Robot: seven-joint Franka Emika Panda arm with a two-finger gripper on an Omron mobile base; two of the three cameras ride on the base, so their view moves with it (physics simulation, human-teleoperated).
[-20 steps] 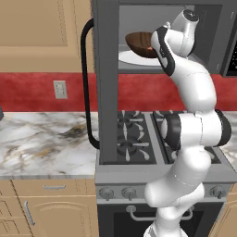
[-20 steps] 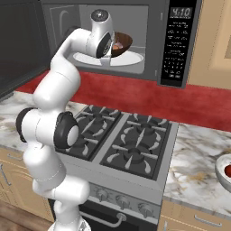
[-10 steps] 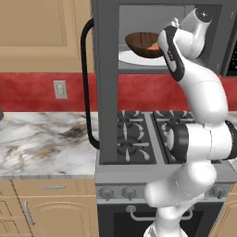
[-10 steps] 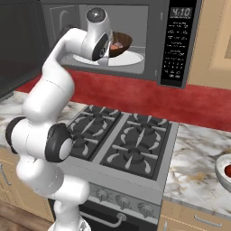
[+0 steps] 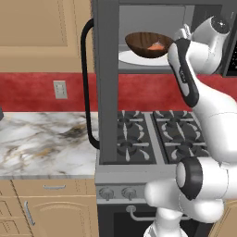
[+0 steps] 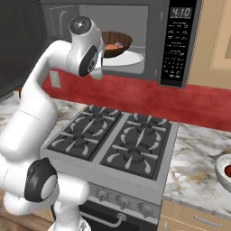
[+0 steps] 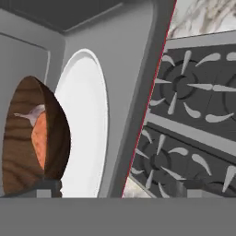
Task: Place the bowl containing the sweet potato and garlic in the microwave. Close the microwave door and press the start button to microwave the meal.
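Note:
The dark wood-grain bowl (image 5: pixel 149 44) (image 6: pixel 115 42) (image 7: pixel 23 138) rests on the white turntable (image 5: pixel 139 58) (image 7: pixel 87 124) inside the microwave (image 6: pixel 153 27). In it lie the orange sweet potato (image 5: pixel 156 46) (image 7: pixel 39 140) and the pale garlic (image 6: pixel 119 45) (image 7: pixel 30 114). My gripper (image 7: pixel 120 188) is open at the microwave's mouth, just outside the bowl, with nothing between its fingers. One fingertip (image 7: pixel 46 186) shows near the bowl's rim. The microwave door (image 5: pixel 105 83) stands swung wide open to the left, its black bar handle (image 5: pixel 85 83) facing out.
The black keypad strip (image 6: pixel 177 45) runs down the microwave's right edge. Below it is a gas stove (image 6: pixel 113 140) with dark grates. Marble counter (image 5: pixel 41 139) lies to the left, and part of another bowl (image 6: pixel 223 168) sits on the counter at far right.
The jaws have spread wide and let go of the bowl, which stays on the turntable. The hand has drawn back a little from it.

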